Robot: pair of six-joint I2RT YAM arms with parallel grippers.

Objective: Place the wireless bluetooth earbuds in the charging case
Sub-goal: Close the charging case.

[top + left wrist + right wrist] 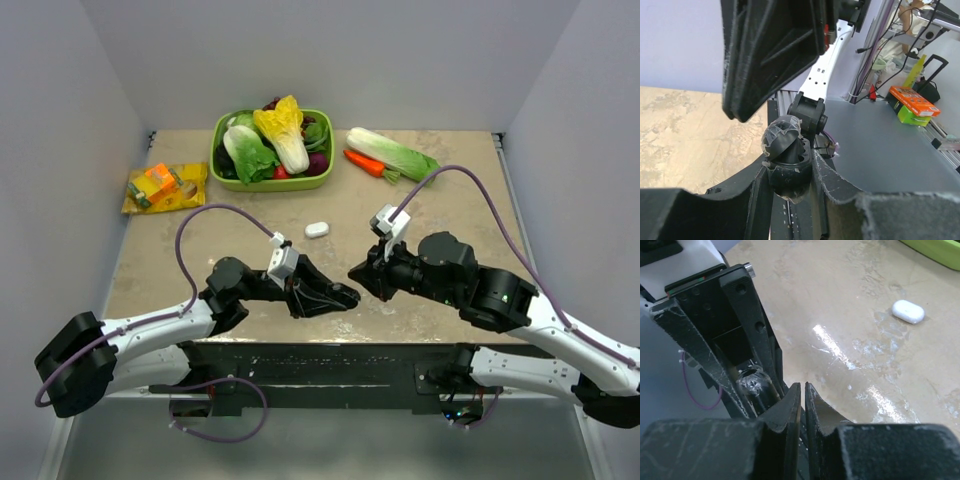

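The charging case point(787, 170) is black and roughly round, with scuffed tape on it and its hinged lid point(780, 137) tipped open. It sits clamped between the fingers of the left gripper point(338, 296), above the near centre of the worktop point(150, 250). The earbuds cannot be made out. The right gripper point(358, 272) is just to the right, tip to tip, its fingers point(794, 402) together except for a thin slit; nothing shows between them. A white capsule point(317, 229) lies farther back.
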